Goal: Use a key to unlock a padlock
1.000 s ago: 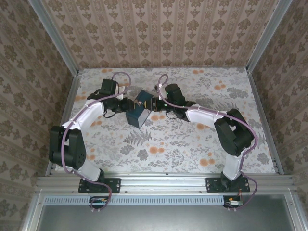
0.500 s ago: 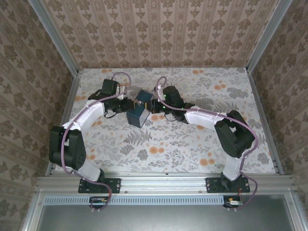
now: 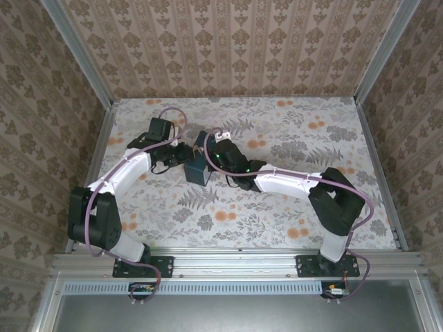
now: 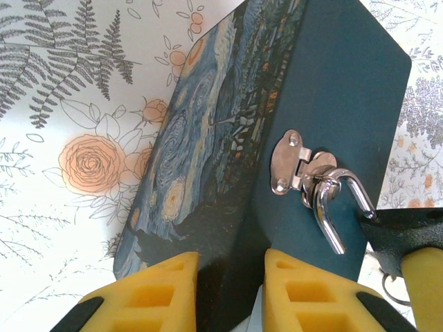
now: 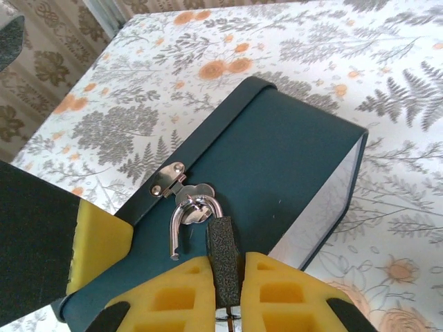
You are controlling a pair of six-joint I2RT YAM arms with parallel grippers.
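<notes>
A dark teal box (image 3: pixel 196 170) with a starry painted side (image 4: pixel 208 138) stands on the flowered table. A black padlock (image 5: pixel 224 257) hangs by its silver shackle (image 5: pixel 181 220) from the box's hasp (image 5: pixel 169 178). One shackle end stands free of the body. My right gripper (image 5: pixel 226 261) is shut on the padlock's body. A silver bit (image 5: pixel 230 322) shows under the body between the fingers, and I cannot tell whether it is the key. My left gripper (image 4: pixel 232 261) is part open and empty, just over the box's edge, seen from above at the box's left (image 3: pixel 181 156).
The flowered tabletop (image 3: pixel 277 207) is walled by patterned panels with metal rails on the left (image 3: pixel 97 152) and right (image 3: pixel 377 159). Both arms meet at the box, left of the table's middle. A thin wire ring (image 4: pixel 389 290) hangs below the padlock.
My right arm has reached further left over the box and its fingers have closed on the padlock's body. The box has shifted slightly left. The left gripper holds nothing.
</notes>
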